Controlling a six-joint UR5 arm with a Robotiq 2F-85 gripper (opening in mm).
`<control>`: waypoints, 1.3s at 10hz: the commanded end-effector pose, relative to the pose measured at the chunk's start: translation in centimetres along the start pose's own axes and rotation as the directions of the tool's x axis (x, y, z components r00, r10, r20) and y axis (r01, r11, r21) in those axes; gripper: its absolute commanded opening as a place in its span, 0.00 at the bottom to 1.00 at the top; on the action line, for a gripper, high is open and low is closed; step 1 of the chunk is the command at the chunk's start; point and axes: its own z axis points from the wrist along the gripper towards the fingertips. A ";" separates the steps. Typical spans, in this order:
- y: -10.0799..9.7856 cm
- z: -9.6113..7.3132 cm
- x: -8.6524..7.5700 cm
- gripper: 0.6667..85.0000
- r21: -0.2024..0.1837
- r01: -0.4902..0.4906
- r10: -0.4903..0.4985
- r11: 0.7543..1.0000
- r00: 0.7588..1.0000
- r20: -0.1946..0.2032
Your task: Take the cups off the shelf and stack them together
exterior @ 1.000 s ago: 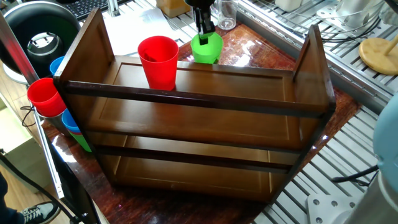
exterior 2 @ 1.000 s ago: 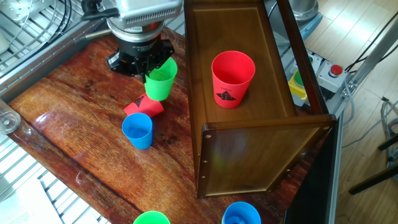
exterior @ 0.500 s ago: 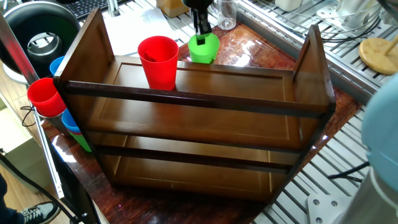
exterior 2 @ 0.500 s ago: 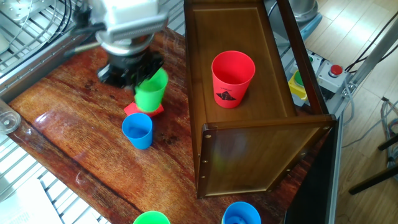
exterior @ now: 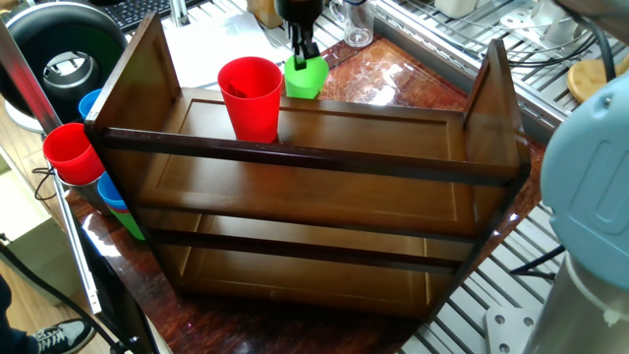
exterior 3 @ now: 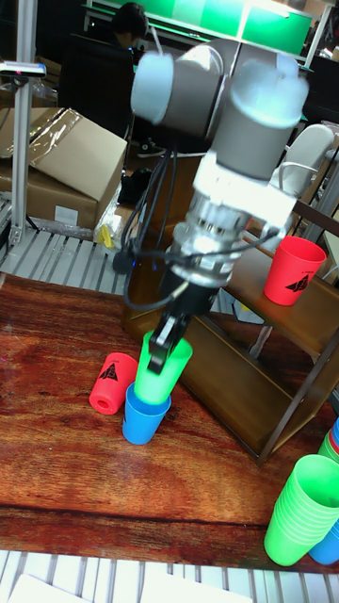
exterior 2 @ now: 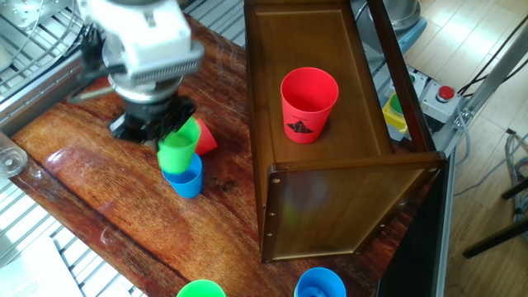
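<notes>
Now my gripper (exterior 3: 168,337) clamps the green cup (exterior 3: 160,369), hovering just over the blue cup (exterior 3: 144,418) at frame centre. One red cup (exterior 2: 308,104) remains on the shelf (exterior 2: 330,206); another red cup (exterior 3: 112,382) lies tipped, unstacked.

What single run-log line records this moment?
gripper: shut on green cup | over blue cup | red cup on its side | red cup on shelf
</notes>
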 end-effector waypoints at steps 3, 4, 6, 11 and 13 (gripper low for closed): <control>0.2 1.9 0.5 0.01 -0.007 0.013 -0.012 1.000 1.000 0.021; 0.4 1.7 0.6 0.01 -0.012 0.016 -0.015 1.000 1.000 0.019; 0.9 1.4 0.5 0.01 -0.019 0.009 -0.009 1.000 1.000 0.018; 2.0 2.0 -0.3 0.01 -0.024 -0.019 0.020 1.000 1.000 0.024; 2.2 2.4 -0.1 0.01 -0.027 -0.030 0.031 0.999 0.999 0.029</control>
